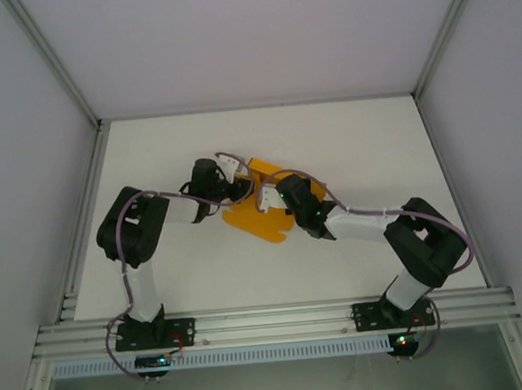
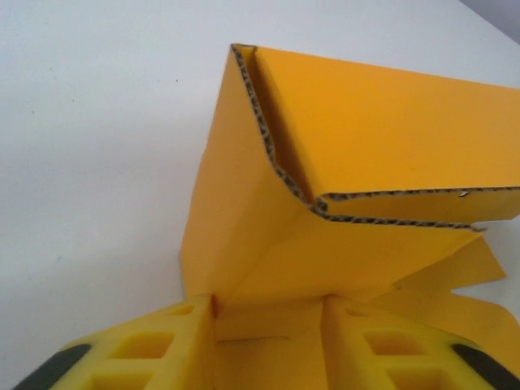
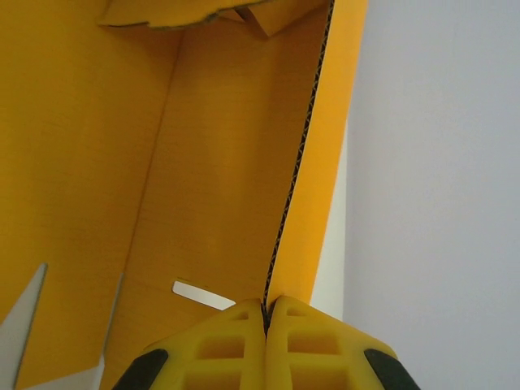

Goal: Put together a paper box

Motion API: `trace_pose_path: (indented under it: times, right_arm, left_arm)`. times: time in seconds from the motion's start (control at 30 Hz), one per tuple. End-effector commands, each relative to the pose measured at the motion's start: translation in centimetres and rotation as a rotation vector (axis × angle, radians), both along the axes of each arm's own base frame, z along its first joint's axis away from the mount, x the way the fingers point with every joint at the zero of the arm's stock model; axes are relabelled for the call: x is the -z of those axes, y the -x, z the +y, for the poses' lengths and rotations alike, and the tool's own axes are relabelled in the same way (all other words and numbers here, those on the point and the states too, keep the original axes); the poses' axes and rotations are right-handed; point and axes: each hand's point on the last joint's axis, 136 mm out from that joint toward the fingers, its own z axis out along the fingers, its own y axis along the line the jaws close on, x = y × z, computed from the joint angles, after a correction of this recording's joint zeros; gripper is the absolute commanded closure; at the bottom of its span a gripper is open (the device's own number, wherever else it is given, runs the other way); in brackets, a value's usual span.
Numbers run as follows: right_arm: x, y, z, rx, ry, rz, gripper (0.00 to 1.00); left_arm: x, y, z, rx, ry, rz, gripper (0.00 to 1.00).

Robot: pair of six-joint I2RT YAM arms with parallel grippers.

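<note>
Both arms meet in the middle of the white table (image 1: 356, 142), right over the paper box (image 1: 261, 220), and from the top camera you honestly can't see much of it. The wrists cover most of the orange card, with just a flat rounded flap poking out toward the bases and a bit of panel on the far side. The right gripper (image 3: 266, 307) is the clear one: in its wrist view the two yellow fingers are pinched together on the corrugated edge of an upright wall, with the wall running away from the camera. There's a small slot cut in the panel just left of the fingers, with the white table showing through. The top of that view is cut off, so the folded flaps up there are hard to read. The left gripper (image 2: 268, 315) has its fingers spread apart with a card flap sitting in the gap. I can't tell if the pads actually touch it. Ahead of it a folded, double-layer wall stands tilted.
</note>
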Motion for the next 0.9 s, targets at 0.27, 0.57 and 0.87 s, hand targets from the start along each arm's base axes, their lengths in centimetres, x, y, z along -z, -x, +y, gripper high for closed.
trace_pose_path:
  times: [0.27,0.57,0.87]
  right_arm:
    - [5.7,2.7,-0.9,-0.052,0.042,0.278,1.0]
    - [5.2,2.5,-0.8,-0.058,-0.001,0.312,1.0]
    - [5.4,2.2,-0.4,-0.057,-0.034,0.326,1.0]
  left_arm:
    - [-1.2,-2.2,-0.2,-0.08,0.026,0.024,0.51]
    - [-1.5,1.7,0.4,0.351,0.036,0.174,0.3]
    - [-0.2,-0.9,-0.1,0.313,-0.085,0.159,0.34]
